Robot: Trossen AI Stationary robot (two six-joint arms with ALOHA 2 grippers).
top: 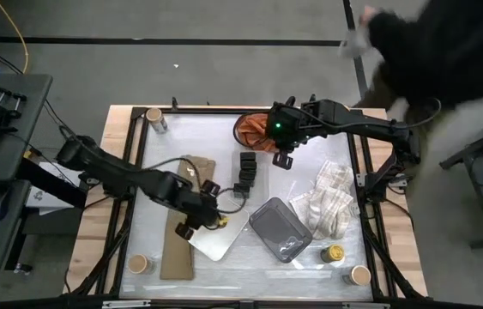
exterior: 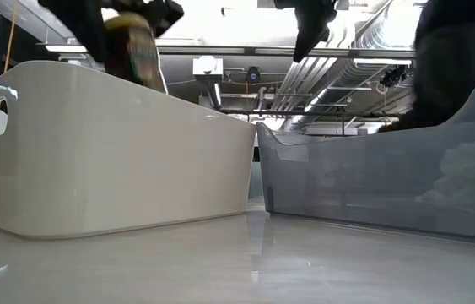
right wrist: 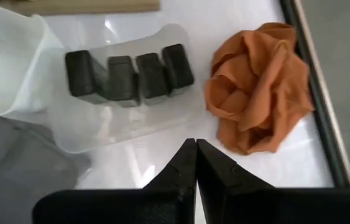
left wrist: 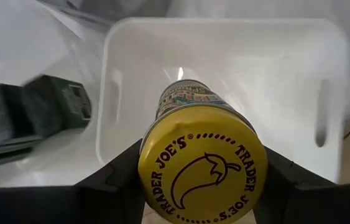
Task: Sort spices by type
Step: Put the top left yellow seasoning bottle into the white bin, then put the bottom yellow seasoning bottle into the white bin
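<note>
Looking down from the high view, we find the left gripper [top: 209, 215] over the white tray [top: 224, 243], pinching a yellow-lidded jar [top: 217, 221]; the right gripper [top: 284, 160] hangs beside the orange cloth [top: 254, 129], near the black boxes [top: 247, 170]. In the low view, we see the jar [exterior: 132, 42] held above the white tray's wall [exterior: 110, 152], next to the grey tray [exterior: 380, 181]. In the left wrist view, both fingers [left wrist: 115, 180] clamp the jar [left wrist: 201, 165] over the tray [left wrist: 224, 62]. In the right wrist view, the fingers [right wrist: 184, 165] are pressed together, holding nothing; the black boxes [right wrist: 128, 74] stand in a row beside the cloth [right wrist: 258, 84].
</note>
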